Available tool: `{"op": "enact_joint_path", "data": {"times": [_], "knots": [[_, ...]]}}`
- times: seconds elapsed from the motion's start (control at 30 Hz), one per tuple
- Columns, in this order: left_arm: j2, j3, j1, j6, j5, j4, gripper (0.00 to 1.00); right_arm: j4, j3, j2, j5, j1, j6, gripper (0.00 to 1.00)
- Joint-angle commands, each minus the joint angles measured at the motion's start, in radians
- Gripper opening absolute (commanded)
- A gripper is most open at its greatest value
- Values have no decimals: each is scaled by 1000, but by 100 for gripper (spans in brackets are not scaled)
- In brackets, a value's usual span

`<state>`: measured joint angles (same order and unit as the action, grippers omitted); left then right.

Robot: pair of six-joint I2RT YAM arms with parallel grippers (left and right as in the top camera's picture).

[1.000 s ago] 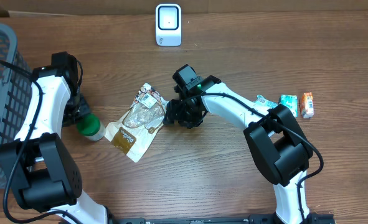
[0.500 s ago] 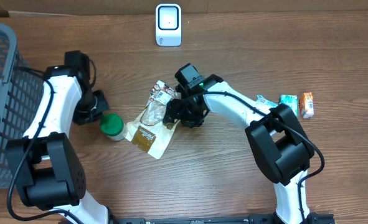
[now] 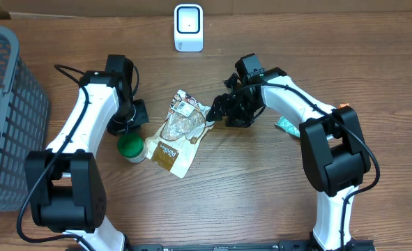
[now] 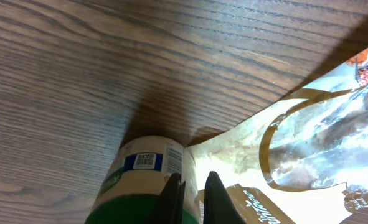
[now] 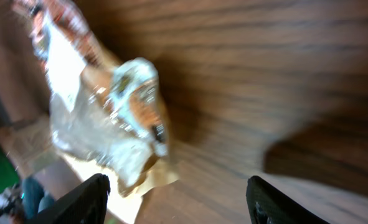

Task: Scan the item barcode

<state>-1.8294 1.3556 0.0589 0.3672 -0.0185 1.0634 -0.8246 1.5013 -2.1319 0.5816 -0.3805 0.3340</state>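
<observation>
Two pincers are in view. The right pincer point(image 5: 180, 199) stands open, fingers wide apart and holding nothing. One clear-windowed pouch point(image 3: 180, 132) lies flat on the table point(image 3: 261, 195) just ahead of its tips. The left pincer point(image 4: 191, 190) is closed and empty, its tips directly over one green-lidded jar point(image 3: 130, 147), which sits just beside the pouch. One white scanner point(image 3: 189, 28) stands well beyond both pincers.

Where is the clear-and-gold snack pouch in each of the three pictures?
Overhead: snack pouch lies near the centre of the picture.
Left wrist: pouch on the right side.
Right wrist: pouch blurred, in the left half.
Shared landmark: the green-lidded jar beside it, low left in the left wrist view; only a green smear at the right wrist view's left edge.
</observation>
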Motion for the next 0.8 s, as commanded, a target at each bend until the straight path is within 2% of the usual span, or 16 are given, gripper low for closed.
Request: {"op": "enact_joint_path", "data": {"times": [0.0,0.2,0.37,0.43,0.5,0.53,0.6,0.73,0.77], "knots": [[3,-8,-6,-6,8,-21,4,-11,-6,11,78,-42,-26,68],[3,-8,-10,-53,34,-49,4,39,-41,11,71,-100,103,62],[3,-8,-10,-54,37,-51,4,203,-134,11,20,-134,278,56],[3,-8,-10,-54,37,-52,4,257,-166,11,10,-141,320,49],[3,-8,-10,-54,37,-52,4,278,-178,11,-9,-141,320,39],[3,-8,-10,-54,37,-52,4,277,-178,11,-35,-141,319,29],[3,-8,-10,-54,37,-52,4,272,-177,15,-52,-132,290,19],[3,-8,-10,-54,37,-55,4,244,-171,41,-10,-84,189,4],[3,-8,-10,-54,37,-56,4,224,-164,49,1,-72,155,4]]}}
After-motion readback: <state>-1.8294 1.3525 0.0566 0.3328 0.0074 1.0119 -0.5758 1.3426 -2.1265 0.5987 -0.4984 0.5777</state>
